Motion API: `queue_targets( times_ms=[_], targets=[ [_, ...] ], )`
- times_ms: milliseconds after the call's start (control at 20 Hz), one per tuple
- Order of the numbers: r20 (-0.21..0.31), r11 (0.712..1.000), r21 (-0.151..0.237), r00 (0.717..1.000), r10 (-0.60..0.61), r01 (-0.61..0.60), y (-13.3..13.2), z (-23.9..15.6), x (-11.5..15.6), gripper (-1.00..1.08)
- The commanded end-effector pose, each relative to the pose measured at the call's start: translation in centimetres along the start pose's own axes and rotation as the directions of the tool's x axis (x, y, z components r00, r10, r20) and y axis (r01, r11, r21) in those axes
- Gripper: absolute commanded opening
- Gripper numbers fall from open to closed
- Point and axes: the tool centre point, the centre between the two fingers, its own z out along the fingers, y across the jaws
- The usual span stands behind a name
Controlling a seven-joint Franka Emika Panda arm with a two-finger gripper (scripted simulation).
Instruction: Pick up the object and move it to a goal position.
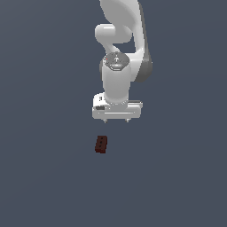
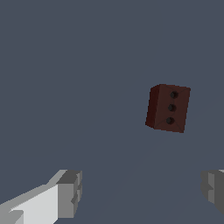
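The object is a small dark reddish-brown rectangular block [image 1: 101, 144] with dark dots on its face, lying on the grey surface below and slightly to the exterior view's left of my gripper [image 1: 116, 120]. In the wrist view the block [image 2: 168, 108] shows three dark dots in a row and lies apart from the fingers. My gripper [image 2: 142, 192] is open and empty, with one grey fingertip [image 2: 70, 194] and the other fingertip [image 2: 213, 188] set wide apart. The gripper points down and does not touch the block.
The white arm [image 1: 119, 40] rises above the gripper toward the top of the exterior view. A plain grey surface [image 1: 44, 177] surrounds the block.
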Motion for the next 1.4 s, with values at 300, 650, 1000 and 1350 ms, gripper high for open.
queue_targets(
  times_ms=[300,650,1000,1350],
  targets=[
    [-0.001,0.999,-0.003,0.999,0.050,-0.050,2.4,2.7,2.0,1.00],
    [-0.004,0.994,-0.010,0.994,0.112,-0.112,5.7,6.4,4.2,1.00],
    [-0.006,0.989,-0.015,0.989,0.145,-0.145,7.5,8.6,5.2,1.00],
    [-0.005,0.989,-0.016,0.989,0.148,-0.148,7.8,9.1,5.2,1.00]
  ],
)
